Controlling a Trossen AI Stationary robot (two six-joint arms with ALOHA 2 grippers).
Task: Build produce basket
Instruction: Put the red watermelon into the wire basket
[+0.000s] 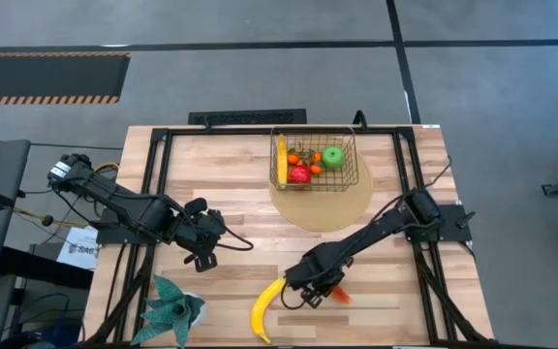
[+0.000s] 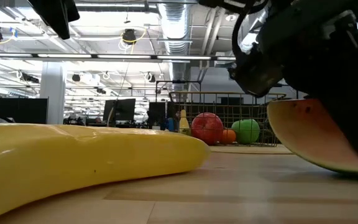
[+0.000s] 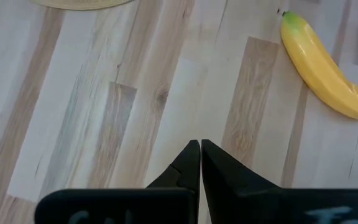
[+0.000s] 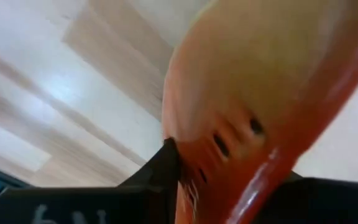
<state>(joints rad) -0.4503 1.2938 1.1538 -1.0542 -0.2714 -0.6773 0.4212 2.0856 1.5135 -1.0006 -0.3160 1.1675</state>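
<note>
Writing shows nowhere legibly; right end effector (image 1: 320, 289) grips orange-red piece (image 4: 253, 93).

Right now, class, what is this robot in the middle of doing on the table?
It is filling a wire basket with toy produce. The basket sits on a round mat at the far side and already holds a green apple, a red apple, small orange pieces and a banana. The right gripper is down at the near edge, its fingers around an orange-red watermelon-like slice resting on the table. A loose banana lies beside it. The left gripper waits shut over bare wood.
</note>
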